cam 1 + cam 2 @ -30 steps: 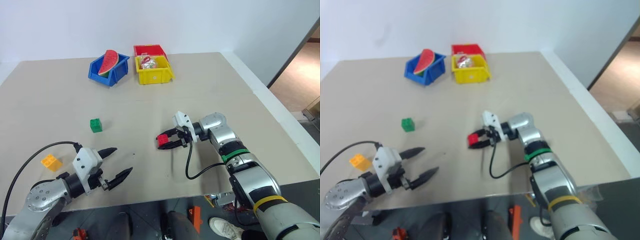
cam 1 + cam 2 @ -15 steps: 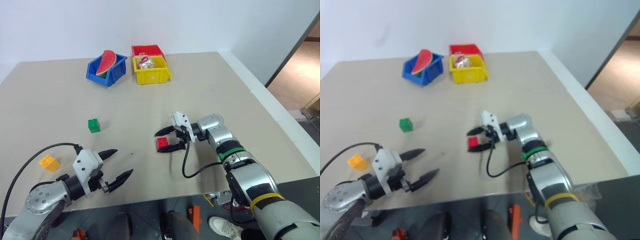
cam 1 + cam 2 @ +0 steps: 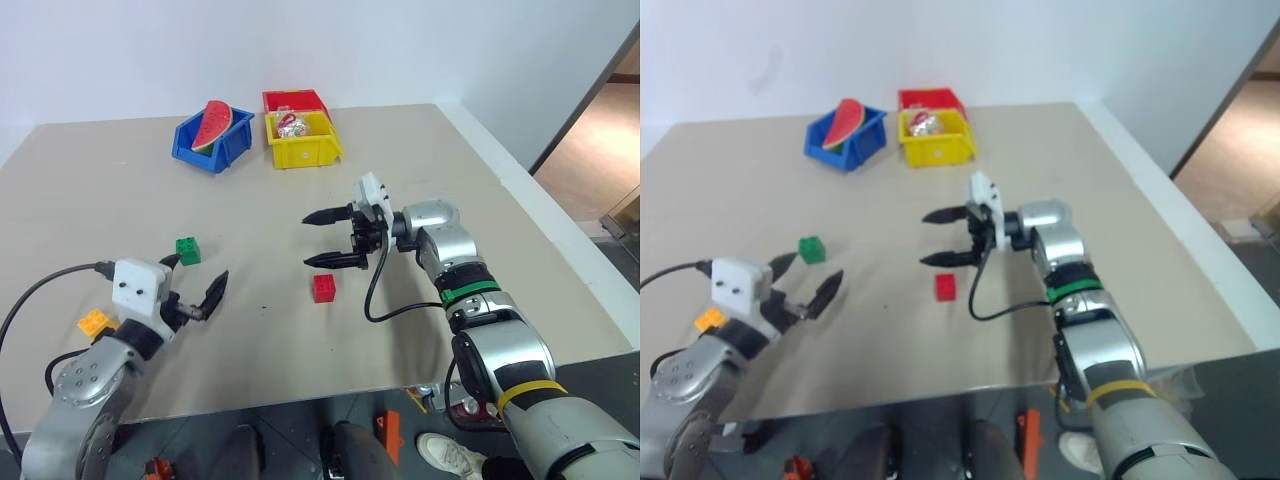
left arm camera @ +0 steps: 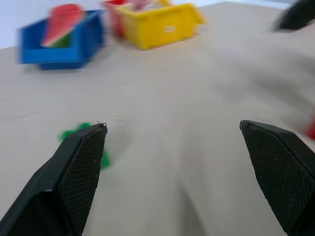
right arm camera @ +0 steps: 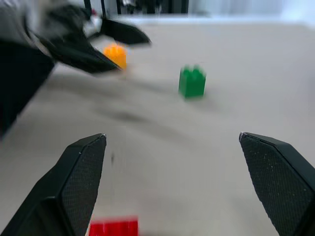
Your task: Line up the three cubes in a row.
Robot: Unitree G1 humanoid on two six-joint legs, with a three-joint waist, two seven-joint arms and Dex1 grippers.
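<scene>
Wide-spread now, my right pincer (image 3: 328, 238) has let go of the red cube (image 3: 323, 288) and lifted clear; the cube sits on the table (image 3: 470, 190) at its 6 o'clock. Green cube (image 3: 187, 250) lies at red's 10 o'clock, orange cube (image 3: 93, 322) at 8. My left pincer (image 3: 195, 284), also agape, nears green: one placed, two remaining.

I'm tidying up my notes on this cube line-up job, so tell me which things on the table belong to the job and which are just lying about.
Part of the job:
red cube, lying free on the table
green cube
orange cube

Just lying about:
blue bin holding a watermelon slice
yellow bin
red bin behind it
</scene>
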